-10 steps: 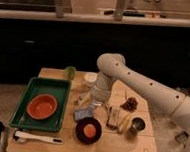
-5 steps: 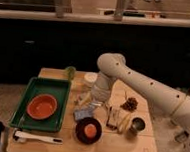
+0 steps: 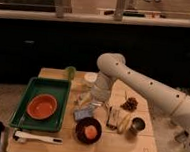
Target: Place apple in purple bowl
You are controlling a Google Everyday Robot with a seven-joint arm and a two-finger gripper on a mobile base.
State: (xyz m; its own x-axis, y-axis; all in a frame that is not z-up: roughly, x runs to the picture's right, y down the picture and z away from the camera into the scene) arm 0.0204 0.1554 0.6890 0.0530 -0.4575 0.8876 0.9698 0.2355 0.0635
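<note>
The apple [image 3: 90, 132] was seen lying inside the purple bowl [image 3: 78, 133], near the table's [image 3: 107, 150] front edge at about 6 o'clock from the arm's wrist. The placing itself was therefore judged done, with only a clean withdrawal left.

The gripper [image 3: 89, 100] was held well above the table, just at 12 o'clock from the bowl, above a small bluish packet [image 3: 83, 113]. Whether anything was pinched could not be told.

The main risk was judged to be a low or sideways retreat: the bowl's rim could be clipped, so that the bowl was tipped and the apple rolled out toward the near edge. The packet could also be dragged along. At 3 o'clock from the bowl, a banana [image 3: 124, 122] and a metal cup [image 3: 137, 125] were crowded close, and could be knocked by the forearm. The green tray [image 3: 60, 90] with the orange bowl [image 3: 41, 106], at 9 o'clock, was judged safely apart.

No brand or legible writing was made out; only a faint mark at the table's front right corner was noticed, unreadable.
</note>
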